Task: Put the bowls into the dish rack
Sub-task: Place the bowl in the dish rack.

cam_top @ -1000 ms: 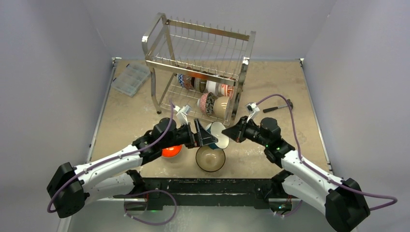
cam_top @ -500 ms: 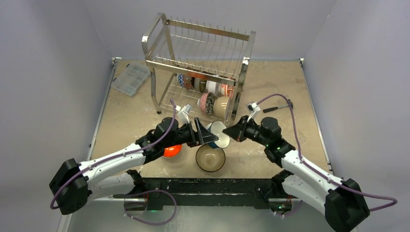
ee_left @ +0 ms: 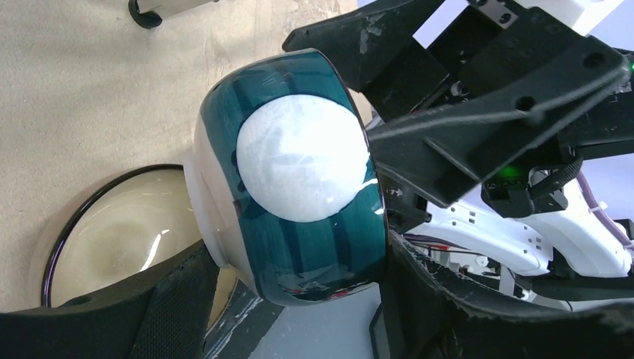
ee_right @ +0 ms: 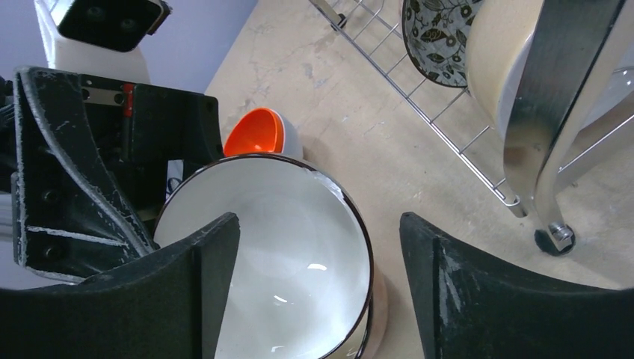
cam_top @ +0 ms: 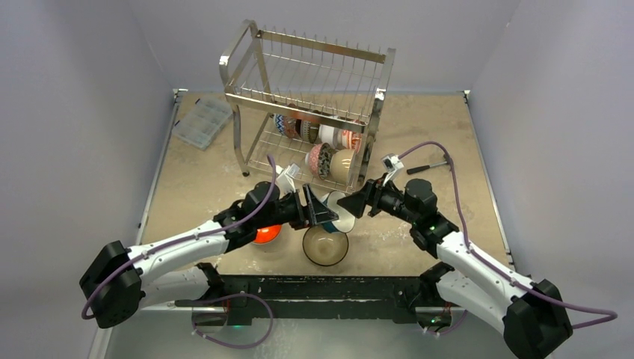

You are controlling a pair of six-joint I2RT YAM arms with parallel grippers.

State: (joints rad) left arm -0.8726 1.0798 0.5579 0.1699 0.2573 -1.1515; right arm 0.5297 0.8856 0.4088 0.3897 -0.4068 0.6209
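A teal bowl point(cam_top: 342, 212) with a white inside and dark rim hangs tilted between both arms, above the table. My left gripper point(cam_top: 323, 210) is shut on it; in the left wrist view its fingers press the teal bowl point(ee_left: 299, 161) from both sides. My right gripper point(cam_top: 358, 205) stands open just right of it, its jaws wide on either side of the bowl's white inside point(ee_right: 277, 247) without touching. An orange bowl point(cam_top: 265, 235) and a cream dark-rimmed bowl point(cam_top: 325, 245) sit on the table below. The dish rack point(cam_top: 306, 105) holds several bowls point(cam_top: 323, 139) on its lower tier.
A clear plastic compartment box point(cam_top: 202, 121) lies at the far left. A black-handled tool point(cam_top: 430, 166) lies right of the rack. The rack's leg point(ee_right: 553, 142) stands close to my right gripper. Grey walls close in three sides.
The right gripper let go of the teal bowl and now stands open. The left gripper closed onto the bowl, and both arms shifted slightly.
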